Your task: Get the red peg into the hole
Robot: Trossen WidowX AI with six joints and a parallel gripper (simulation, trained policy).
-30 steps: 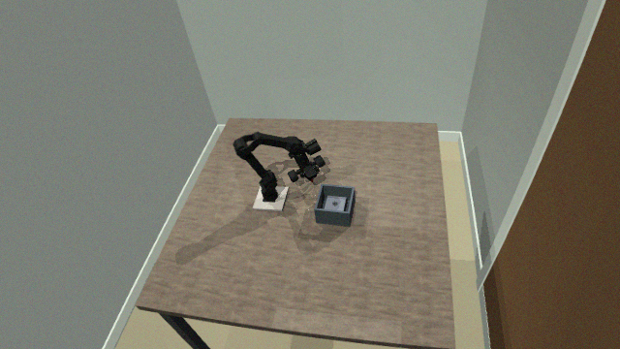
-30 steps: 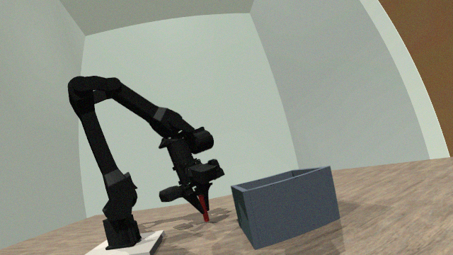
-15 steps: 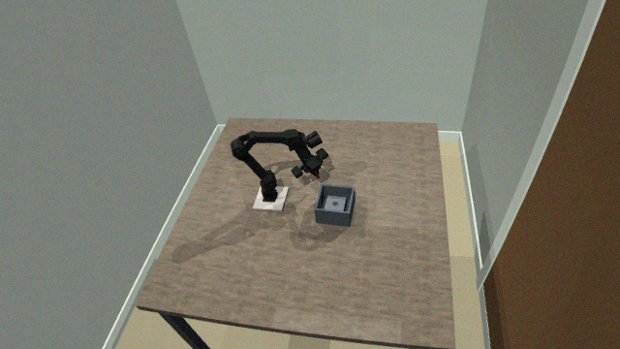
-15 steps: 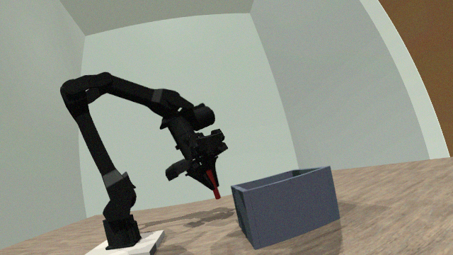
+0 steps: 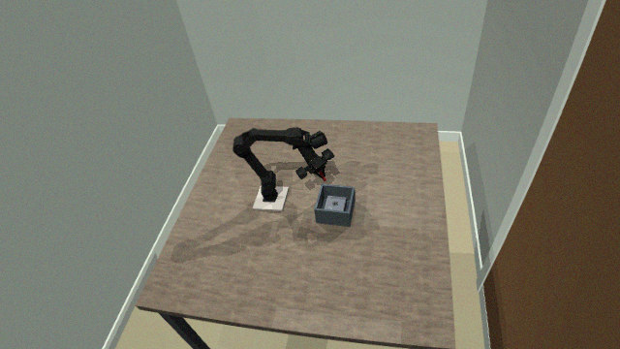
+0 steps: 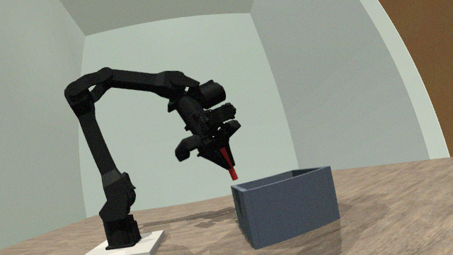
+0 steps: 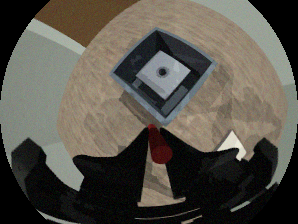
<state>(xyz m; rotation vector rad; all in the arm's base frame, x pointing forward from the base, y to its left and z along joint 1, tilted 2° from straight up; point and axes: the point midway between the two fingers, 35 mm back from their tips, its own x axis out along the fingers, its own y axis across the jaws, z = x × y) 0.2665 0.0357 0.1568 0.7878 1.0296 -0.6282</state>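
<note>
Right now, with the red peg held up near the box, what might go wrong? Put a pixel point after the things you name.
The peg (image 5: 325, 178) (image 6: 233, 173) (image 7: 161, 153) leans in the tool (image 5: 323, 173) (image 6: 231, 166) (image 7: 153, 130), so it may meet the hole (image 5: 335, 204) (image 7: 162, 72) at an angle and jam. Its lower end hangs only a little above the rim (image 6: 283, 178) (image 7: 192, 96), so moving across without rising could knock it. The hole looks small in its plate (image 5: 342, 199) (image 7: 175, 66), so a slight miss might leave the peg on top.

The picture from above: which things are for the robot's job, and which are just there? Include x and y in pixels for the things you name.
For the job:
- red round peg (image 5: 324, 177) (image 6: 233, 173) (image 7: 161, 154), held in the black jaws (image 5: 322, 174) (image 6: 231, 167)
- blue-grey open box (image 5: 333, 218) (image 6: 290, 209) (image 7: 190, 102)
- pale square plate (image 5: 329, 200) (image 7: 172, 84) with a hole, inside it

Just there:
- nothing loose that I can see
</note>
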